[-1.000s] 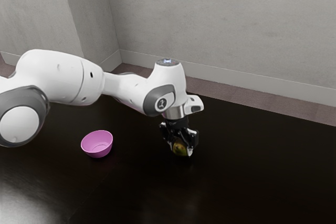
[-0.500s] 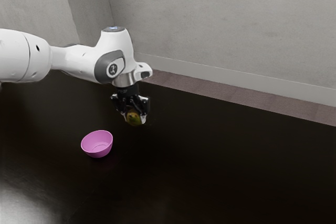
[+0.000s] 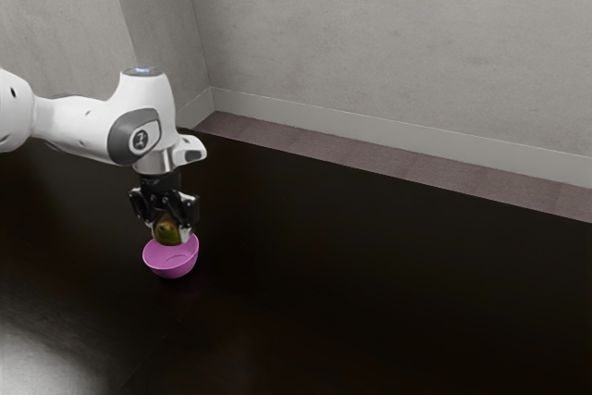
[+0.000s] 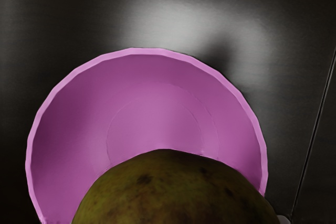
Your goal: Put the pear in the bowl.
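The dark table (image 3: 388, 293) is reached over from the exterior view's left by the white arm (image 3: 79, 127), its gripper (image 3: 170, 232) clamped on the pear from two sides, presumably so that the fruit can be carried and let go without rolling. Toward that same left stands the pink bowl (image 3: 171, 268), upright, the visible part of its inside bare. The pear (image 3: 168, 230) is held above it, probably to be lowered further before being released.
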{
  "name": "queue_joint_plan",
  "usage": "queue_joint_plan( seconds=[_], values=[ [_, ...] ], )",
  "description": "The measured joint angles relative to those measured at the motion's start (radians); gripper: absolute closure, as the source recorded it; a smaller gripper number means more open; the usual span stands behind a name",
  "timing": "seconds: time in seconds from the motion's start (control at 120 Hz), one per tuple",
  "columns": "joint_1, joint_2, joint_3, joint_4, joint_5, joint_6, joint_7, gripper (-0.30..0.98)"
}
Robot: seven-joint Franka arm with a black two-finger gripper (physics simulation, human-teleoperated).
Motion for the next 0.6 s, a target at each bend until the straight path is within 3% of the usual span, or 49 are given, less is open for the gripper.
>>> queue_joint_plan(
  seconds=[0.3,0.6],
  values=[
    [0.008,0.065,0.001,0.01,0.006,0.031,0.023,0.45],
    [0.01,0.058,0.002,0.011,-0.012,0.035,0.059,0.13]
  ],
)
